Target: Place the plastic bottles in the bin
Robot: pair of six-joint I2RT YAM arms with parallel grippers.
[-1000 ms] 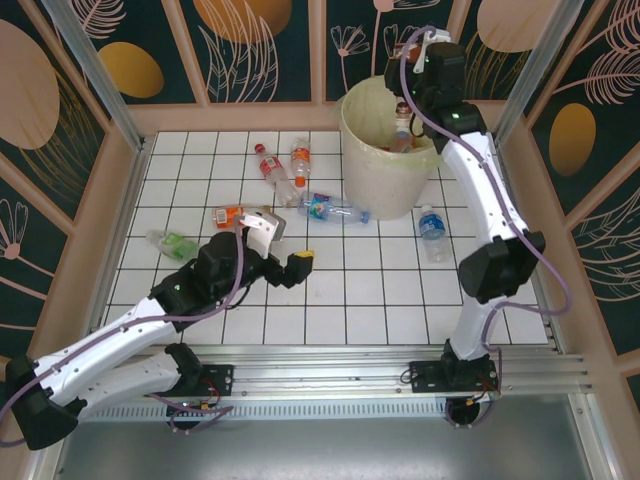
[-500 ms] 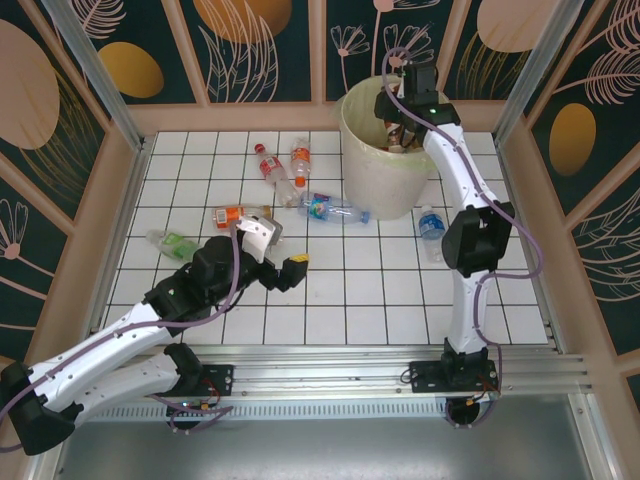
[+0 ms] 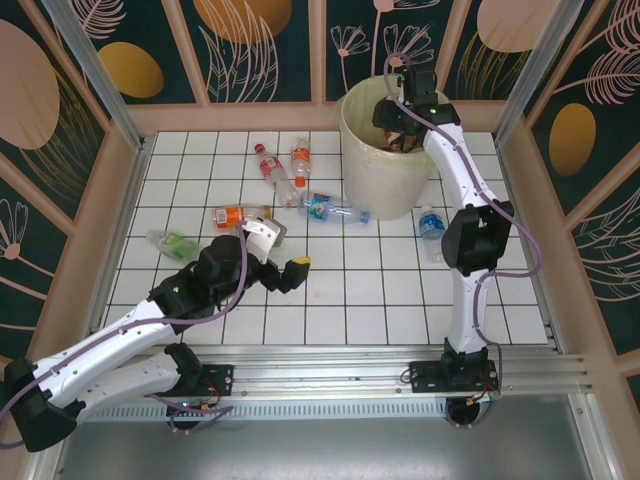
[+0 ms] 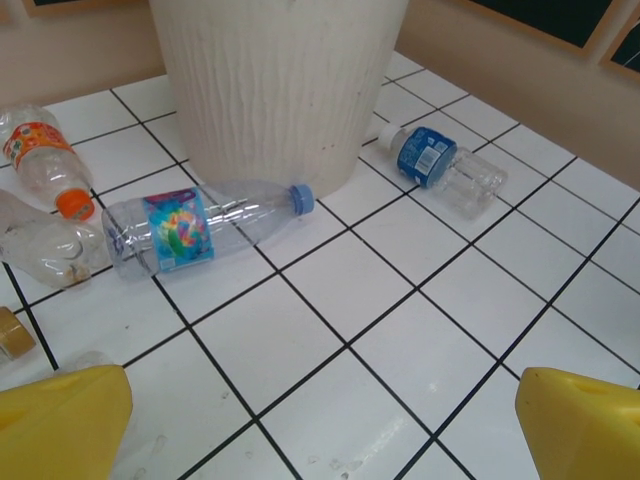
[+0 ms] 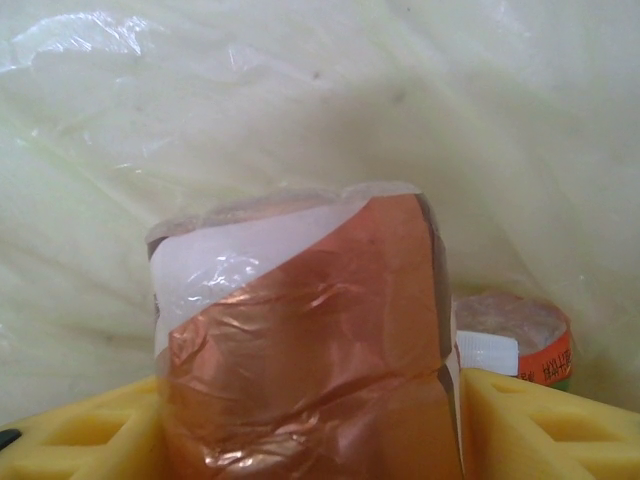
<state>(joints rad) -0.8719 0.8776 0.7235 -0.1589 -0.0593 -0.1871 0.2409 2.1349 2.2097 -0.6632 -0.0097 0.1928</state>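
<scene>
Clamping a crinkly brown-wrapped bottle [image 5: 300, 300] between yellow fingers [image 5: 80, 430], right gripper [image 5: 300, 425] sits inside the ribbed cream bin [image 4: 270, 80]; left gripper [image 4: 320, 430] gapes wide, empty.

The left arm [image 3: 120, 335] lies low from the lower left toward the middle, its gripper [image 4: 320, 420] with fingers [image 4: 60, 420] spread wide. The right arm [image 3: 470, 200] stands from the lower right, bends, and reaches to the upper middle; its gripper [image 5: 300, 420] clamps a bottle [image 5: 300, 320].

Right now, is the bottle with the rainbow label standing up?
No, the rainbow-label bottle lies on its side on the table, right beside the bin.
</scene>
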